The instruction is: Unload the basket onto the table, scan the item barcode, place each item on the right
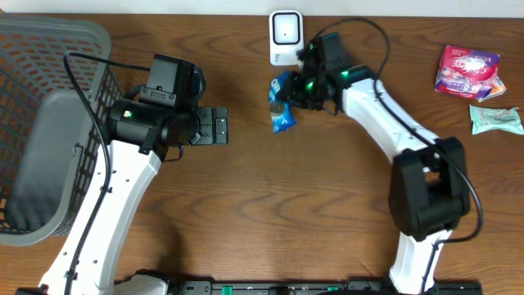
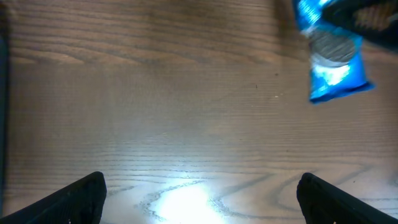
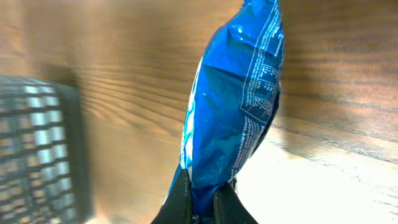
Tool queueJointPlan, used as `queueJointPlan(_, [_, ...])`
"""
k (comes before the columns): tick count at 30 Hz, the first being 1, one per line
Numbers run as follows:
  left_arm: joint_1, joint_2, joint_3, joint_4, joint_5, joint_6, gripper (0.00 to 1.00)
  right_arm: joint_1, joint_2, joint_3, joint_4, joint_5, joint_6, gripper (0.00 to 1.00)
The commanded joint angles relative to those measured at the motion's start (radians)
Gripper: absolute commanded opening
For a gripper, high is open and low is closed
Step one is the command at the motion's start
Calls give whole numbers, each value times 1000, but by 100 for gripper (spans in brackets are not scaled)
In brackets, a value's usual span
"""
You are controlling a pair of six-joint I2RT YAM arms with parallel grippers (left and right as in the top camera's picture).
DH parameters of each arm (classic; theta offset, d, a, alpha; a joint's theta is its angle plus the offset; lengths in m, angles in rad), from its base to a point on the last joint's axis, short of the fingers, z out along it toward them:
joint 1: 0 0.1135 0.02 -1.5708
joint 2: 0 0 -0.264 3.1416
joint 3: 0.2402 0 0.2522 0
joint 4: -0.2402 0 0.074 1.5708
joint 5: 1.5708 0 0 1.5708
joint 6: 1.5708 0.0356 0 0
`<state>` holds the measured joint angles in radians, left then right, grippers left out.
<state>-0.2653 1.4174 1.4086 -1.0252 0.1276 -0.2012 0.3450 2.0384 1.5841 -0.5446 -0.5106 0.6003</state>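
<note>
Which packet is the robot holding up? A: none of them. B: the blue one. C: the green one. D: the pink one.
B: the right gripper is shut on the bottom edge of the blue packet, while the pink packet and green packet lie apart on the table.

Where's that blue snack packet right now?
In the overhead view the blue packet hangs near the top centre, pinched in the right gripper. It is just in front of the white scanner, and well right of the grey basket.
</note>
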Motion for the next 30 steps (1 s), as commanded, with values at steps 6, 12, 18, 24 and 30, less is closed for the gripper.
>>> queueJointPlan(6, [3,1,3,-3,-10,14,98,-63,-28,21,283,-251,93,1])
queueJointPlan(12, [3,1,3,-3,-10,14,98,-66,-28,21,665,-37,149,1])
queueJointPlan(18, [3,1,3,-3,-10,14,98,-35,-22,20,673,382,101,1])
queueJointPlan(24, [3,1,3,-3,-10,14,98,-25,44,20,845,396,94,1])
queueJointPlan(30, [3,1,3,-3,-10,14,98,-15,161,21,1016,407,164,1])
